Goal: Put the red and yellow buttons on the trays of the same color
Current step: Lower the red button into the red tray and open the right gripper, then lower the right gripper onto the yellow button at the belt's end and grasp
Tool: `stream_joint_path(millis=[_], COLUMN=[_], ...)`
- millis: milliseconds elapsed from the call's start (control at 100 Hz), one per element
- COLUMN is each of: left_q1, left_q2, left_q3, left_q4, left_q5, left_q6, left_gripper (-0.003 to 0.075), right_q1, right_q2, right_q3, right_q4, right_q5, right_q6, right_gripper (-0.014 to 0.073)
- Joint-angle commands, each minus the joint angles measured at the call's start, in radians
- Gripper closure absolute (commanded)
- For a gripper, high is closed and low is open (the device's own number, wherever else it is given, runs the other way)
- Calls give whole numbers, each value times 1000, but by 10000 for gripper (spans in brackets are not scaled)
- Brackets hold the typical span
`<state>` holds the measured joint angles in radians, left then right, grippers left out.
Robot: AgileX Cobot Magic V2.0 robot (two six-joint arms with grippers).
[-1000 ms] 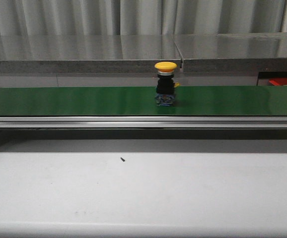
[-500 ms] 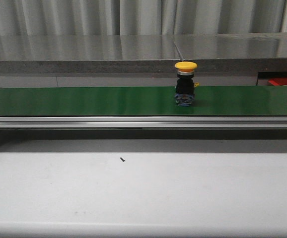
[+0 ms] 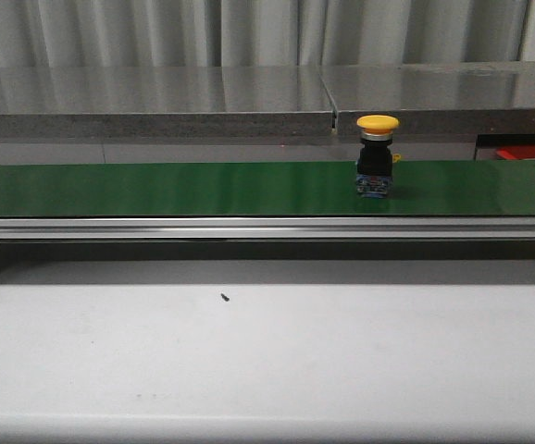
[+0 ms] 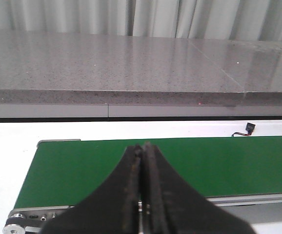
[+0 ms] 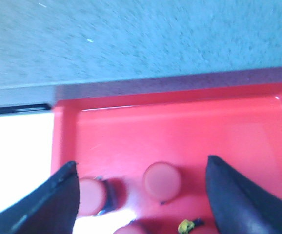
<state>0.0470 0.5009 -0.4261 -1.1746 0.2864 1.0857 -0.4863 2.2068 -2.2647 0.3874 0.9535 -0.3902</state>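
A yellow button (image 3: pixel 377 153) stands upright on the green conveyor belt (image 3: pixel 156 189), right of centre in the front view, its yellow mushroom cap on top of a black body w/ a small blue base touching the belt. Behind the belt runs a grey stone-look counter (image 3: pixel 147 97) w/ pale curtains (image 3: pixel 249 32) at the back. A sliver of the red tray (image 3: pixel 531 152) shows at far right beyond the belt, well apart from the yellow button. The white table (image 3: pixel 267 361) in front carries only a tiny dark speck (image 3: pixel 224 298).

Neither arm shows in the front view. In the left wrist view the left gripper (image 4: pixel 142 151) has its black fingers (image 4: pixel 131 180) pressed together, nothing between them, held over the near edge of the belt, whose end roller sits by the lower corner of that picture. A small black connector on a wire (image 4: pixel 246 129) lies on the white surface beyond the belt.

In the right wrist view the right gripper (image 5: pixel 141 195) is spread wide, fingers (image 5: pixel 53 200) apart, above the red tray. Red buttons (image 5: pixel 162 180) already sit in the tray between the fingers; one is near a finger, w/ contact unclear in the blur. A small yellow-green bit (image 5: pixel 186 226) lies close by, too blurred to ID.
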Motion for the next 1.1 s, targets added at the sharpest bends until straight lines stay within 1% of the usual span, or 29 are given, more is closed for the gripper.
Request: stream_joint_path(millis=[0, 160, 300, 500, 840, 980, 1090], left_q1=[-7, -7, -7, -7, -7, -7, -7], left_q2=[5, 5, 5, 5, 5, 5, 5], left_q3=[-25, -25, -25, -25, -25, -25, -25], left_q4=[-30, -30, -30, -30, -30, -30, -30], left_q5=[-33, -33, -33, -33, -33, -33, -33], left_q6=[-3, -3, -3, -3, -3, -3, -3], left_gripper=[739, 739, 739, 739, 739, 739, 739], right_q1=[4, 41, 90, 160, 192, 211, 255], right_q2=[-113, -199, -303, -468, -685, -735, -739], right_q3=[-29, 27, 149, 408, 914, 1045, 1076], right_q4=[45, 50, 50, 50, 50, 50, 50], right_q5=[16, 65, 72, -1, -107, -133, -132], right_q6=[-21, -42, -80, -103, -156, -164, -175], right_gripper=[51, 51, 52, 52, 52, 52, 52])
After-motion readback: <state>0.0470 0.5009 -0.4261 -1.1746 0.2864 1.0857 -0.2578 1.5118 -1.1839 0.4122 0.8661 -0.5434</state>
